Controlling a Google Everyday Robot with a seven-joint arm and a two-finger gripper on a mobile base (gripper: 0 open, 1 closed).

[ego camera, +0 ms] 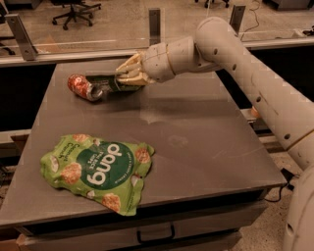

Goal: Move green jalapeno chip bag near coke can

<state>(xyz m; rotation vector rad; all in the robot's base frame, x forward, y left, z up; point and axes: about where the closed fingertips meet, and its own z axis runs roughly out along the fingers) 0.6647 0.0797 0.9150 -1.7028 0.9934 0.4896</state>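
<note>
The coke can (pixel 84 87), red with a silver end, lies on its side at the far left of the grey table (pixel 196 147). The green jalapeno chip bag (pixel 109 83), small and dark green, sits low just right of the can, nearly touching it. My gripper (pixel 128 74) is at the bag's right end with its pale fingers opening to release the bag. The arm reaches in from the right.
A large bright-green "dang" bag (pixel 98 169) lies at the table's front left. A glass barrier with metal posts (pixel 155 22) runs behind the table's far edge. An office chair (pixel 73 9) stands on the floor beyond.
</note>
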